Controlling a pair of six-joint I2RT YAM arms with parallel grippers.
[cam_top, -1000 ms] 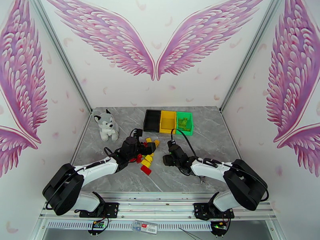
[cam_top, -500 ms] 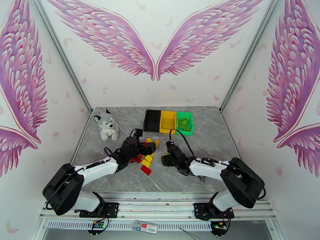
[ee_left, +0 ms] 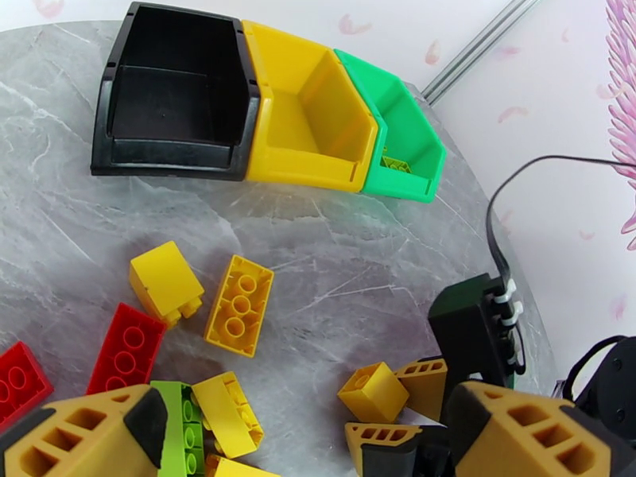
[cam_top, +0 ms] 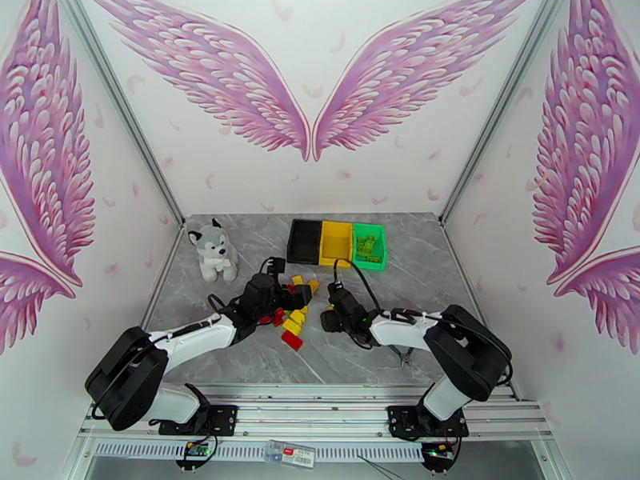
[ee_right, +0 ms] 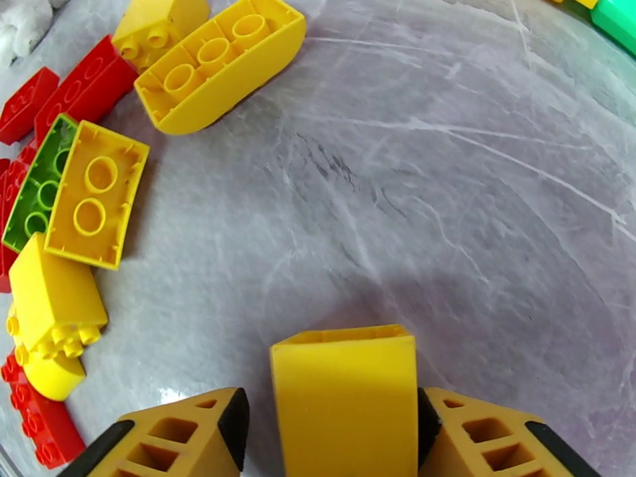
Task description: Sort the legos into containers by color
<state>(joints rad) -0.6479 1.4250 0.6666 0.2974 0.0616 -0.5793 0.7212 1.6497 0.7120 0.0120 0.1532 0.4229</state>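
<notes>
Grey marble table (cam_top: 320, 363). Right gripper (ee_right: 330, 411) straddles a yellow brick (ee_right: 342, 375), gap one side, grip unclear. It looks light, stiff and slick, so pinch the flat sides. Left gripper (ee_left: 306, 439) gapes empty.

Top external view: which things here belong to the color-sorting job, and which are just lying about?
Job in hand: loose legos in red, yellow and green; black bin; yellow bin; green bin.
Lying about: husky plush toy at the table's left; white tag on the front rail.
</notes>
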